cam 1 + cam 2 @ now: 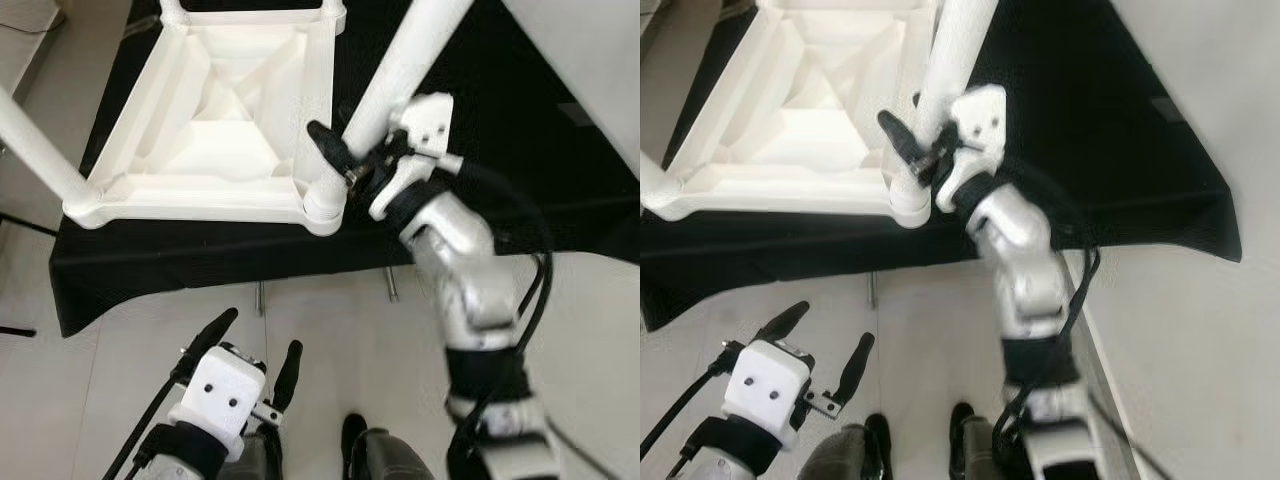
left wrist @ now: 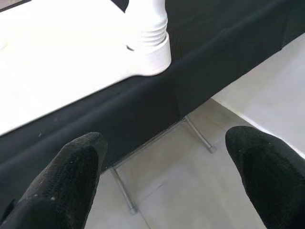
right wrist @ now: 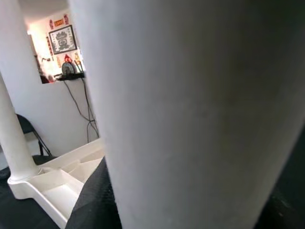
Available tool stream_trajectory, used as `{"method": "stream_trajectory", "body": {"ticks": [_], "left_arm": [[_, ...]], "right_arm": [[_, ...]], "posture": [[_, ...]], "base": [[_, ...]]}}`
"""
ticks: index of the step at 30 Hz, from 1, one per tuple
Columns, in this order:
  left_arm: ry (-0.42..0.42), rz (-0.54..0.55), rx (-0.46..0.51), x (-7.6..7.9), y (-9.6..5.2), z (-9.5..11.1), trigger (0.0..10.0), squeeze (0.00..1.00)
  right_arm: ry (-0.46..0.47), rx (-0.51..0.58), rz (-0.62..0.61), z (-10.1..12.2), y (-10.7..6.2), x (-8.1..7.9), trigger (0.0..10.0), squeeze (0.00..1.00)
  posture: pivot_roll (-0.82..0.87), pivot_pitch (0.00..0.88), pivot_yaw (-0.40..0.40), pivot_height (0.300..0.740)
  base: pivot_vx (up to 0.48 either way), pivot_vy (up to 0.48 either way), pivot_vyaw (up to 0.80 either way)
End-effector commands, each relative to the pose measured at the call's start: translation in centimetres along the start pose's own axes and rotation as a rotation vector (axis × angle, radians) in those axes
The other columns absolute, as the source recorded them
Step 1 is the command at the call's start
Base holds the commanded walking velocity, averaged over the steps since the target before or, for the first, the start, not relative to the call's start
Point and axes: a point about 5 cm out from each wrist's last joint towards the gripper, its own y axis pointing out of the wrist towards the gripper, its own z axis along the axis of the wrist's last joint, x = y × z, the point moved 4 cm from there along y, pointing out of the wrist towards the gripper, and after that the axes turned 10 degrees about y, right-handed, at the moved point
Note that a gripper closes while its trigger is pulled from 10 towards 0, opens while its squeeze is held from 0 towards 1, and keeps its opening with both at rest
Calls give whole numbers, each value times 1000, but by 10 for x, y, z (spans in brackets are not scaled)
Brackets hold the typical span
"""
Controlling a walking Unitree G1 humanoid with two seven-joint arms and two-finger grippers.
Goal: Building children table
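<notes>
A white plastic children's table (image 1: 215, 120) lies upside down on a black-covered table (image 1: 520, 130). A white leg (image 1: 400, 70) stands tilted in its near right corner socket (image 1: 323, 200). My right gripper (image 1: 352, 145) is shut on this leg just above the socket, one black finger (image 1: 325, 140) showing on the leg's left side. The right wrist view looks at the leg (image 3: 190, 95) from very close. Another leg (image 1: 35, 145) rises from the near left corner. My left gripper (image 1: 259, 335) hangs open in front of the table's front edge, holding nothing, and its wrist view looks at the socket (image 2: 150, 43).
The black cloth's front edge (image 1: 200, 270) hangs over thin metal supports (image 1: 260, 297). Pale floor lies in front, with my feet (image 1: 352, 435) at the bottom. A far leg (image 3: 14, 133) and a dark folding chair (image 3: 28, 126) appear in the right wrist view.
</notes>
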Motion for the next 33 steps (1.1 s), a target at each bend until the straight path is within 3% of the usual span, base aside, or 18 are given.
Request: {"method": "stream_trajectory", "body": {"ticks": [1, 5, 9, 17, 19, 20, 22, 26, 33], "left_arm": [[6, -1, -16, 1, -1, -5, 10000, 0], [13, 2, -16, 0, 0, -6, 10000, 0], [17, 4, -15, -1, 1, -7, 10000, 0], [22, 9, -11, -2, 4, -8, 10000, 0], [24, 10, -10, -2, 4, -8, 10000, 0], [24, 10, -10, -2, 4, -8, 10000, 0], [24, 11, -7, -2, 5, -8, 10000, 0], [23, 12, -3, -2, 5, -7, 10000, 0], [20, 13, -1, 0, 4, -6, 10000, 0]], "right_arm": [[62, -274, -51, -68, -16, -2, 10000, 0], [51, -274, -23, -66, -9, -15, 10000, 0], [55, -254, -19, -59, -2, -14, 10000, 0], [-15, -230, 126, -42, 10, -18, 10000, 0], [-22, -282, 272, -42, 12, -25, 10000, 0], [-22, -282, 272, -42, 12, -25, 10000, 0], [-21, -357, 459, -43, 8, -33, 10000, 0], [-7, -431, 559, -44, 17, -24, 10000, 0], [0, -455, 586, -46, 26, -19, 10000, 0]], "posture": [[4, 389, 13, 740], [3, 378, 14, 740], [4, 373, 12, 740], [1, 366, 9, 740], [2, 364, 8, 740], [2, 364, 8, 740], [3, 363, 6, 740], [4, 368, 4, 740], [13, 377, 1, 740]], "base": [[0, 0, 0], [0, 0, 0], [0, 0, 0], [0, 0, 0], [0, 0, 0], [0, 0, 0], [0, 0, 0], [0, 0, 0], [0, 0, 0]]}}
